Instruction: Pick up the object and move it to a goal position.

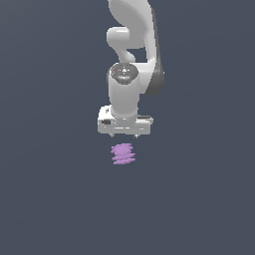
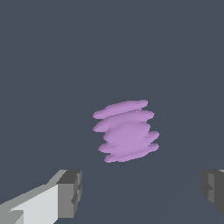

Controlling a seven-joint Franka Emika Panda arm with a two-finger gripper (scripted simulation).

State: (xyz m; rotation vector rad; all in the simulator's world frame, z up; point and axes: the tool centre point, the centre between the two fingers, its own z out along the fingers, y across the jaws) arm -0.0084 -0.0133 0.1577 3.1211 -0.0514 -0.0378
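The object [image 1: 123,154] is a small light-purple lump of stacked horizontal fins lying on the dark grey floor, just in front of and below the white gripper [image 1: 123,135] in the exterior view. In the wrist view the object [image 2: 126,131] sits in the middle of the picture, apart from both fingertips [image 2: 70,192]. The gripper [image 2: 142,190] is open, its two dark pads spread wider than the object, with nothing between them. It hangs above the floor, not touching the object.
The white arm [image 1: 132,55] rises behind the gripper toward the top of the exterior view. A plain dark grey floor [image 1: 50,199] surrounds the object on all sides. No goal marker shows.
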